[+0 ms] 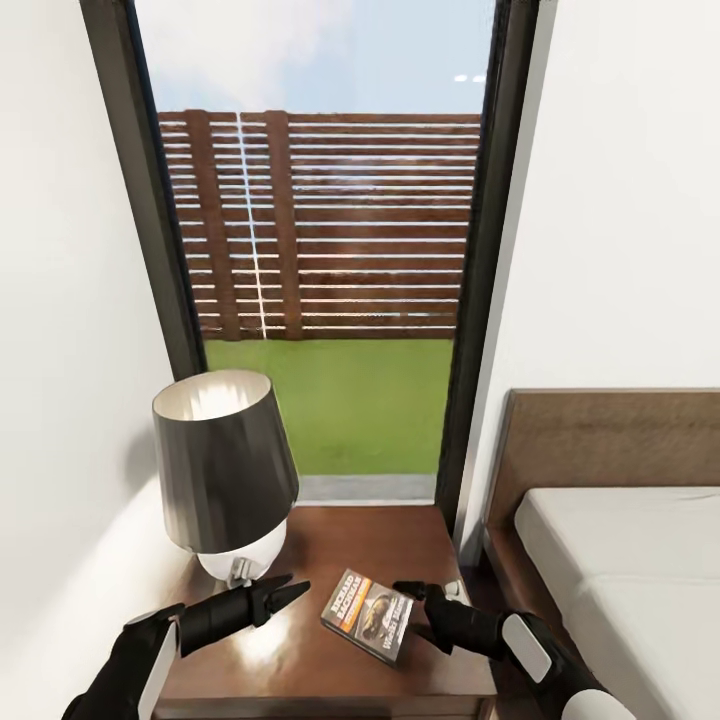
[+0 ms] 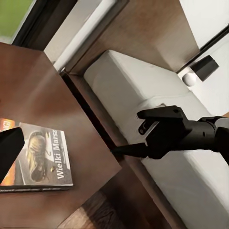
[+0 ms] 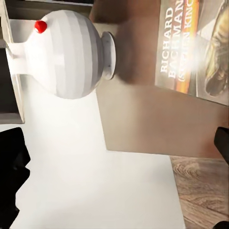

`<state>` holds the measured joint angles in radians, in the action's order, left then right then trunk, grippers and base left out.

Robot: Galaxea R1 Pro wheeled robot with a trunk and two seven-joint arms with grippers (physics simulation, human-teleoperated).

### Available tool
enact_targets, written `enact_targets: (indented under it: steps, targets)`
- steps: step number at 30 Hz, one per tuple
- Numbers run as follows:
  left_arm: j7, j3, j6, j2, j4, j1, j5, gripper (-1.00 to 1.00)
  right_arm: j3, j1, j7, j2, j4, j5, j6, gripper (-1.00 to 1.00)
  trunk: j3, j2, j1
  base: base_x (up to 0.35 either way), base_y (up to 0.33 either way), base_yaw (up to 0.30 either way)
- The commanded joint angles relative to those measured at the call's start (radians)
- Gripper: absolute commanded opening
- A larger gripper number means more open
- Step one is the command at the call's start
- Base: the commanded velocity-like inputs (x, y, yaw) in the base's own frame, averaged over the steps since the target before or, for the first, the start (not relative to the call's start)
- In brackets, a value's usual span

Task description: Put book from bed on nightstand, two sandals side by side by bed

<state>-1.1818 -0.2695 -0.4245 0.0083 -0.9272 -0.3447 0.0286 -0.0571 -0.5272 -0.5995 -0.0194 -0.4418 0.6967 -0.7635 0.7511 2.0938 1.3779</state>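
The book (image 1: 368,615) lies flat on the dark wooden nightstand (image 1: 400,535), cover up, with its orange band and "Richard Bachman" lettering showing; the left wrist view also shows the book (image 2: 40,157), as does the right wrist view (image 3: 195,47). My right gripper (image 1: 412,610) stands open at the book's right edge with nothing between its fingers, and the left wrist view shows it (image 2: 138,133) over the gap between nightstand and bed. My left gripper (image 1: 292,588) hovers open left of the book, empty. The bed (image 1: 640,570) lies to the right. The sandals are out of view.
A lamp (image 1: 226,470) with a dark shade and white base (image 3: 67,52) takes up the nightstand's back left. A tall black-framed window (image 1: 320,250) is behind, with white walls on both sides. Wood-plank floor (image 3: 200,191) shows beside the nightstand.
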Motion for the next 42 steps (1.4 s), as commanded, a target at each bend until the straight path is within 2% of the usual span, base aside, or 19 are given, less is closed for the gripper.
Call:
enact_targets:
  steps: [1, 3, 5, 6, 8, 9, 12, 15, 16, 18, 19, 21, 25, 27, 29, 31, 33, 37, 42]
  targets:
    - [0.007, -0.001, -0.008, 0.000, 0.013, 0.002, 0.000, 1.00, -0.004, 0.000, -0.002, -0.010, 0.002, -0.004, 0.007, 1.00, -0.002, -0.007, -0.004, 0.000, 0.000, 0.000]
    - [0.017, -0.002, -0.006, 0.001, 0.028, 0.002, -0.001, 1.00, -0.003, 0.001, -0.003, -0.033, 0.002, -0.005, 0.028, 1.00, -0.008, -0.021, -0.012, 0.000, 0.000, 0.000]
    - [0.047, -0.002, 0.000, 0.002, 0.065, 0.003, -0.004, 1.00, -0.001, 0.002, -0.003, -0.102, 0.007, -0.008, 0.094, 1.00, -0.015, -0.035, -0.019, 0.000, 0.000, 0.000]
    - [0.057, -0.002, 0.004, 0.002, 0.075, 0.004, -0.004, 1.00, -0.001, 0.002, -0.003, -0.120, 0.008, -0.008, 0.114, 1.00, -0.018, -0.042, -0.023, 0.000, 0.000, 0.000]
    - [0.107, -0.001, 0.033, 0.002, 0.114, 0.004, -0.005, 1.00, 0.000, 0.005, -0.003, -0.183, 0.011, -0.019, 0.189, 1.00, -0.024, -0.056, -0.031, 0.000, 0.000, 0.000]
    - [0.120, -0.001, 0.042, 0.002, 0.125, 0.004, -0.005, 1.00, 0.000, 0.006, -0.003, -0.195, 0.013, -0.025, 0.205, 1.00, -0.027, -0.063, -0.035, 0.000, 0.000, 0.000]
    - [0.179, -0.001, 0.098, 0.002, 0.188, 0.004, -0.005, 1.00, 0.000, 0.008, -0.003, -0.236, 0.035, -0.099, 0.271, 1.00, -0.037, -0.084, -0.046, 0.000, 0.000, 0.000]
    - [0.212, 0.000, 0.142, 0.002, 0.241, 0.004, -0.005, 1.00, 0.000, 0.008, -0.002, -0.246, 0.089, -0.206, 0.334, 1.00, -0.046, -0.105, -0.058, 0.000, 0.000, 0.000]
    - [0.243, 0.000, 0.179, 0.002, 0.292, 0.005, -0.006, 1.00, 0.000, 0.009, -0.002, -0.249, 0.159, -0.305, 0.417, 1.00, -0.049, -0.112, -0.062, 0.000, 0.000, 0.000]
    - [0.288, 0.001, 0.229, 0.003, 0.353, 0.004, -0.006, 1.00, 0.000, 0.009, -0.003, -0.248, 0.238, -0.401, 0.524, 1.00, -0.055, -0.126, -0.069, 0.000, 0.000, 0.000]
    - [0.301, 0.001, 0.244, 0.004, 0.369, 0.004, -0.006, 1.00, 0.000, 0.009, -0.003, -0.248, 0.256, -0.419, 0.550, 1.00, -0.059, -0.133, -0.073, 0.000, 0.000, 0.000]
    - [0.375, 0.003, 0.381, 0.010, 0.514, 0.004, -0.006, 1.00, 0.000, 0.009, -0.002, -0.246, 0.372, -0.485, 0.674, 1.00, -0.065, -0.147, -0.081, 0.000, 0.000, 0.000]
    - [0.437, 0.005, 0.492, 0.010, 0.636, 0.005, -0.010, 1.00, 0.000, 0.009, -0.001, -0.245, 0.467, -0.510, 0.700, 1.00, -0.077, -0.175, -0.096, 0.000, 0.000, 0.000]
    - [0.473, 0.006, 0.530, 0.010, 0.690, 0.005, -0.032, 1.00, 0.000, 0.009, -0.001, -0.245, 0.499, -0.532, 0.703, 1.00, -0.084, -0.189, -0.104, 0.000, 0.000, 0.000]
    - [0.501, 0.007, 0.551, 0.010, 0.734, 0.006, -0.063, 1.00, 0.000, 0.011, 0.001, -0.245, 0.511, -0.555, 0.704, 1.00, -0.090, -0.203, -0.111, 0.000, 0.000, 0.000]
    - [0.588, 0.007, 0.596, 0.006, 0.840, 0.006, -0.152, 1.00, 0.000, 0.045, 0.005, -0.244, 0.521, -0.608, 0.705, 1.00, -0.096, -0.217, -0.119, 0.000, 0.000, 0.000]
    - [0.653, 0.007, 0.617, 0.001, 0.881, 0.006, -0.185, 1.00, 0.000, 0.055, 0.005, -0.244, 0.522, -0.629, 0.705, 1.00, -0.102, -0.231, -0.127, 0.000, 0.000, 0.000]
    - [0.779, 0.007, 0.625, -0.009, 0.906, 0.019, -0.205, 1.00, 0.000, 0.062, 0.008, -0.230, 0.525, -0.642, 0.699, 1.00, -0.115, -0.259, -0.142, 0.000, 0.000, 0.000]
    - [0.843, 0.007, 0.625, -0.013, 0.910, 0.101, -0.210, 1.00, 0.000, 0.065, 0.008, -0.205, 0.526, -0.644, 0.690, 1.00, -0.131, -0.294, -0.161, 0.000, 0.000, 0.000]
